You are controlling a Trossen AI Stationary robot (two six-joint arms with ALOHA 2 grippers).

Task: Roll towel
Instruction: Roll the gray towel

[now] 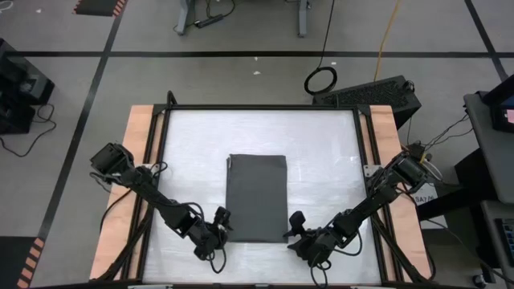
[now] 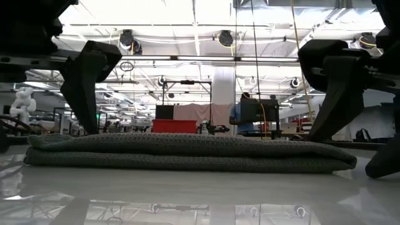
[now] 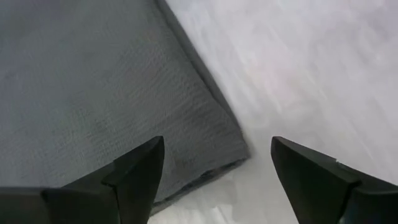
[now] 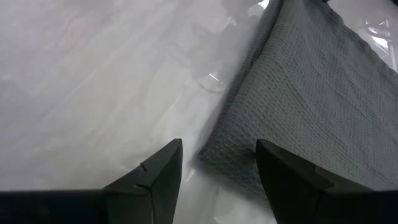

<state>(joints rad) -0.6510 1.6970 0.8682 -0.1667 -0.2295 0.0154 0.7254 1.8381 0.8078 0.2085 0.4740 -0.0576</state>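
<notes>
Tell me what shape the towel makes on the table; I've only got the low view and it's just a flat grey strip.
Observer: From above, the towel is a folded rectangle in the middle of the table, with its long side running away from the robot.
Operator: Where are the pincers?
Observer: The left pincer is at its near left corner and the right pincer at its near right corner.
Operator: Gripping anything?
Observer: No. Both wrist views show open fingers with a towel corner beneath.

White glossy table (image 1: 321, 144) with wood side rails, black cable loop (image 1: 320, 79) on floor beyond, seated person (image 2: 240, 115) in far room
</notes>
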